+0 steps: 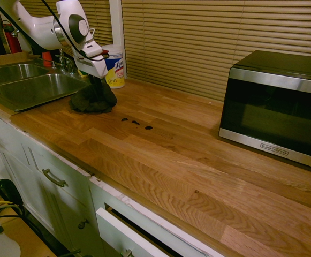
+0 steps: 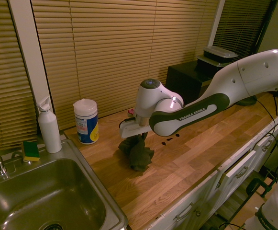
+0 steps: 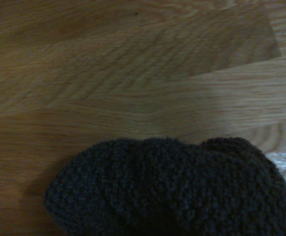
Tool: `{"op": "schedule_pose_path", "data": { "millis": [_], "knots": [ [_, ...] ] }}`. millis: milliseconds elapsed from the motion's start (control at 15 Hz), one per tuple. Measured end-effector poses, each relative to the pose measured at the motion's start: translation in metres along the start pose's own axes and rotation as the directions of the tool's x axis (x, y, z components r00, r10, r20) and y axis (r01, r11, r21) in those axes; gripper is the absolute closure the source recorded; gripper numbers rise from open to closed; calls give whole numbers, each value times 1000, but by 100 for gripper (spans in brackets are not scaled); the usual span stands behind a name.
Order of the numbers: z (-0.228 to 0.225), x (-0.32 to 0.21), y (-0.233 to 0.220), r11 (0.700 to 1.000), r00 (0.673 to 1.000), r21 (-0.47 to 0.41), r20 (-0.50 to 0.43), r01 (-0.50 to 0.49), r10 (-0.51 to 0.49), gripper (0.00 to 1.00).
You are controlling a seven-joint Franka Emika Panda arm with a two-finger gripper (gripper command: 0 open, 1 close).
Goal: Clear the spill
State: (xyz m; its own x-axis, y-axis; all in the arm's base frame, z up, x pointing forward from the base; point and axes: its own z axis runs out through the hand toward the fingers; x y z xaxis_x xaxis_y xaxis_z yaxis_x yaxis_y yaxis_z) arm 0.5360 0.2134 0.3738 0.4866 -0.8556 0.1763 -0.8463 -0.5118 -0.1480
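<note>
First exterior view: gripper (image 1: pixel 95 80) pinched on soft, limp cloth (image 1: pixel 93 99) at its bunched top, spill (image 1: pixel 135 123) toward four o'clock.

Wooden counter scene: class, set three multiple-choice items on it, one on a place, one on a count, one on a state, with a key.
1. Where do the small dark liquid blotches lie on the wooden counter?
A. in the sink
B. between the dark bunched cloth and the black-and-steel microwave
C. under the canister

2. How many blotches show?
A. three
B. one
C. seven

3. What is the tool doing?
A. hanging open
B. pressing the microwave door
C. shut on the cloth

Key: 1 B, the blotches sit apart from the cloth, on the microwave's side. 2 A, a short row of three. 3 C, the cloth bunches up into the tool.
</note>
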Motion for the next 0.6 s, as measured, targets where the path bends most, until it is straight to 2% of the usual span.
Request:
{"op": "schedule_pose_path", "data": {
  "millis": [600],
  "knots": [
    [8,57,48,998,998,-36,-34,-46,45,100]
  ]
}}
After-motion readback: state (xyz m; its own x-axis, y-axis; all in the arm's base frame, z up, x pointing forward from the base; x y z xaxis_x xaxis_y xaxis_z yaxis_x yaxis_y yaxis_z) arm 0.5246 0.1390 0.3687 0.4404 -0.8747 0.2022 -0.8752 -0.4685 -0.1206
